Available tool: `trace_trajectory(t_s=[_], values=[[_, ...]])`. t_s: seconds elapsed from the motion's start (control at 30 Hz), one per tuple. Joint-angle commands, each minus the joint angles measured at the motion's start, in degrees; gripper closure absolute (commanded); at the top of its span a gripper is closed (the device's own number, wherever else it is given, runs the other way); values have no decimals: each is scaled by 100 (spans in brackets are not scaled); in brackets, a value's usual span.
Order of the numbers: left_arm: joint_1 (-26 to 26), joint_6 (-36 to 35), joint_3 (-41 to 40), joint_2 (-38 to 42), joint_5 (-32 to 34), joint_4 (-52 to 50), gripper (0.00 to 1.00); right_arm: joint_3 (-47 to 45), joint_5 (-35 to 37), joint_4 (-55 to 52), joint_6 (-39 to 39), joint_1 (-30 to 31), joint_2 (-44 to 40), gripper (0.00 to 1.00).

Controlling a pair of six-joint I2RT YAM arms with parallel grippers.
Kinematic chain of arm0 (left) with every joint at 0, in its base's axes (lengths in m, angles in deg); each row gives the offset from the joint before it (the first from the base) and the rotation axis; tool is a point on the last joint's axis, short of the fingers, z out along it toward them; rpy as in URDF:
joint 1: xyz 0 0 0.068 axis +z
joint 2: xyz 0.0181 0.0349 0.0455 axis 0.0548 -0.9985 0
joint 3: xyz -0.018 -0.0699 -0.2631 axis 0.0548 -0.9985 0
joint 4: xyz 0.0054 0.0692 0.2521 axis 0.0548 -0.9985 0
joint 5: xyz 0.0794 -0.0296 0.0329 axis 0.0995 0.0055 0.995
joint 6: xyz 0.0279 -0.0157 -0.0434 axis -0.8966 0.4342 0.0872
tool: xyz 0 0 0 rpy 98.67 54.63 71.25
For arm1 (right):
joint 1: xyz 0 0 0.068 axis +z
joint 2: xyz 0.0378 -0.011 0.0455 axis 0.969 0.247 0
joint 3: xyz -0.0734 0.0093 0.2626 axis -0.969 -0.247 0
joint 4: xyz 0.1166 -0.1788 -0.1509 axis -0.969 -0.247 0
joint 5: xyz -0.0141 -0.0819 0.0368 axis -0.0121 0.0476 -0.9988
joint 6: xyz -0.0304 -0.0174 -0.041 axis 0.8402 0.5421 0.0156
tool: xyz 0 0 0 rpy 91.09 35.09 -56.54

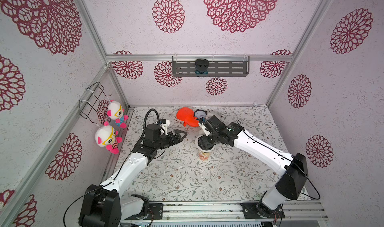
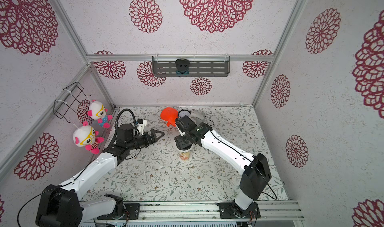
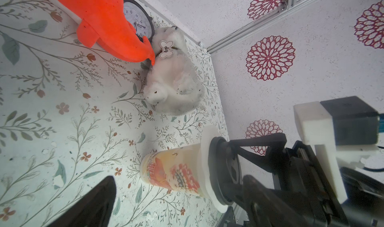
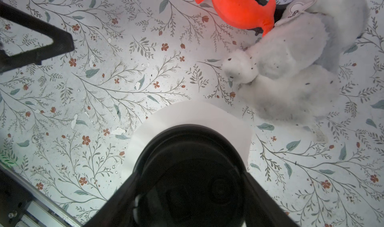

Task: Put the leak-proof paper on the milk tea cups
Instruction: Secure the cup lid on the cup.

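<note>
The milk tea cup (image 1: pixel 204 155) (image 2: pixel 185 155) stands upright mid-table; its cream side bears an orange-red print (image 3: pixel 172 172). The leak-proof paper (image 3: pixel 207 136) (image 4: pixel 197 115) lies across the cup's mouth, its white edge sticking out all round. A black round lid (image 4: pixel 191 153) (image 3: pixel 220 167) sits on top of the paper. My right gripper (image 1: pixel 204 145) (image 4: pixel 190 184) points down over the cup, with a finger on each side of the lid, shut on it. My left gripper (image 1: pixel 182 135) (image 2: pixel 159 134) is open and holds nothing, a short way left of the cup and apart from it.
An orange plush (image 1: pixel 186 116), a round clock (image 1: pixel 200 114) and a white plush dog (image 3: pixel 174 84) lie at the back of the table behind the cup. Two dolls (image 1: pixel 115 111) (image 1: pixel 107 139) hang on the left wall under a wire rack (image 1: pixel 93 100).
</note>
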Motion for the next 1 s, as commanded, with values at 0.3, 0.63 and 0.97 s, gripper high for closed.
trace_trajectory(t_s=[0.3, 0.63, 0.97], values=[[-460, -448, 950, -876, -63, -329, 3, -423, -31, 59, 214, 41, -180, 29], [-815, -767, 1402, -1553, -147, -389, 3, -1152, 7, 517, 440, 70, -347, 29], [-1019, -721, 1225, -1951, -359, 39, 2, -1836, -70, 1048, 783, 68, -374, 29]])
